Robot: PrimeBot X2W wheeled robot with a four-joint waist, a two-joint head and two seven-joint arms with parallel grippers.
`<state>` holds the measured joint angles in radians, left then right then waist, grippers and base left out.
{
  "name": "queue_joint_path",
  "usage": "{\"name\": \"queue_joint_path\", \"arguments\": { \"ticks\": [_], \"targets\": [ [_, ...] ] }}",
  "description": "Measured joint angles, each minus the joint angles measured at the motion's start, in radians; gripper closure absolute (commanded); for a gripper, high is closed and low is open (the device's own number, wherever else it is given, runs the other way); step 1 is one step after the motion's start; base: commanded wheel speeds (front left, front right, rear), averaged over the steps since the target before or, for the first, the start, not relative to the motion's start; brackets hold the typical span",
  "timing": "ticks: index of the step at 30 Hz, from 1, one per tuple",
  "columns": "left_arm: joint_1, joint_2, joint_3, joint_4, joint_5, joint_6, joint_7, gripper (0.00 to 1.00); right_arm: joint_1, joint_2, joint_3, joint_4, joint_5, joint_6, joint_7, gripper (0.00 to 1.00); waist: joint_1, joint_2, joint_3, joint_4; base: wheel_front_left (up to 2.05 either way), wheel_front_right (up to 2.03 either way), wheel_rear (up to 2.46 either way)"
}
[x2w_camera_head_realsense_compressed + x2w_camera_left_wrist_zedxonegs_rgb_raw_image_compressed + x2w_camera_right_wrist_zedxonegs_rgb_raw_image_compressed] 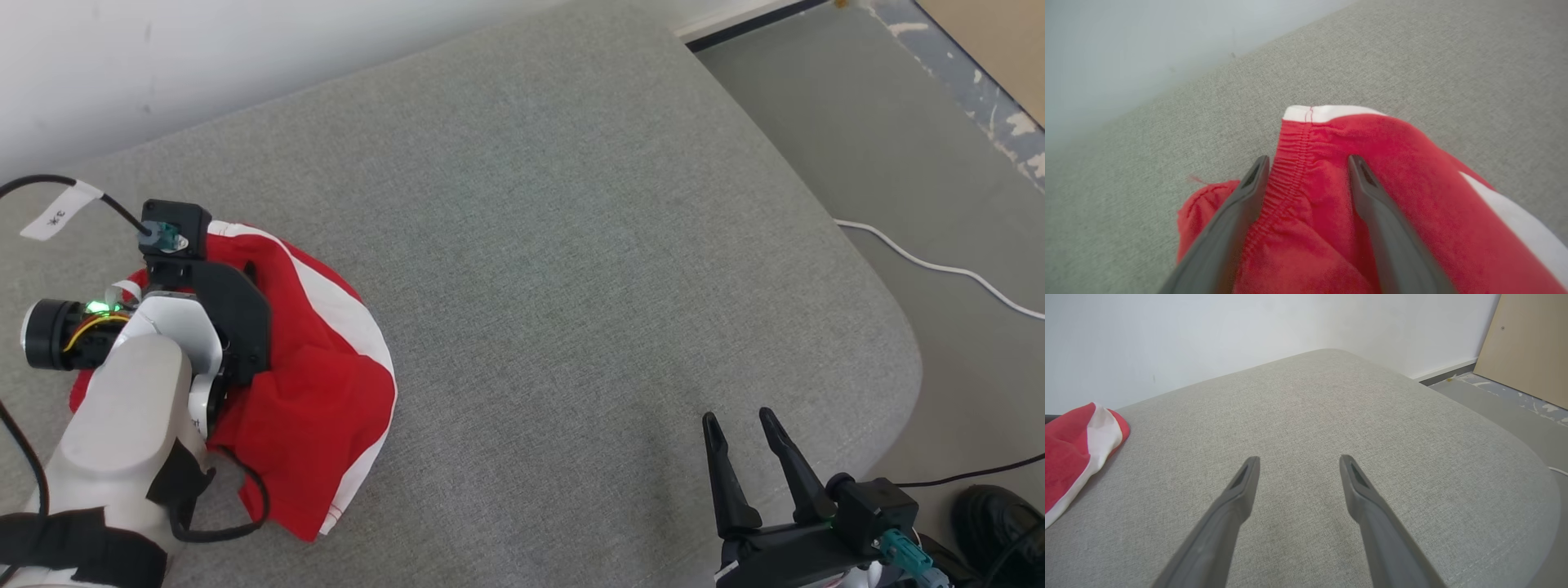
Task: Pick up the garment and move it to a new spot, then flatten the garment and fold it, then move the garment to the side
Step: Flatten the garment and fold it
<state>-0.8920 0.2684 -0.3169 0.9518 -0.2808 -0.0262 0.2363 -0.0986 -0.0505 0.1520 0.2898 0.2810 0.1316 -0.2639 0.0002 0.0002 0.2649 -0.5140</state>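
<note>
Crumpled red-and-white garment (318,384) at the left side of the grey cushion (571,204), long axis near-to-far, right beneath the left end effector (1308,163), jaws apart astride the gathered waistband (1290,155), nothing gripped; right end effector (739,420) likewise spread and empty, well apart at near right.

We see a grey fabric cushion (571,245); on it, at our left, lies a crumpled red-and-white garment (326,384).
</note>
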Motion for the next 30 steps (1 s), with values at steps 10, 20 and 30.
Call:
{"name": "queue_joint_path", "arguments": {
  "ticks": [10, 20, 30],
  "targets": [
    [-0.027, -0.015, 0.007, 0.035, -0.014, 0.018, -0.072, 1.00, -0.007, 0.000, 0.004, 0.000, 0.009, 0.000, 0.000, 0.00, -0.0002, 0.0000, 0.017, 0.027, 0.00, 0.00, 0.00],
    [-0.084, -0.112, 0.036, -0.055, -0.075, -0.017, -0.281, 1.00, -0.007, 0.001, -0.006, 0.009, -0.017, 0.000, 0.000, 0.00, -0.0002, 0.0000, -0.014, 0.089, 0.00, 0.00, 0.00],
    [-0.133, -0.206, 0.006, -0.333, -0.103, 0.015, -0.456, 1.00, 0.013, 0.001, -0.034, 0.019, -0.046, 0.000, 0.000, 0.00, -0.0004, -0.0001, -0.078, 0.187, 0.00, 0.00, 0.00]
  ]
}}
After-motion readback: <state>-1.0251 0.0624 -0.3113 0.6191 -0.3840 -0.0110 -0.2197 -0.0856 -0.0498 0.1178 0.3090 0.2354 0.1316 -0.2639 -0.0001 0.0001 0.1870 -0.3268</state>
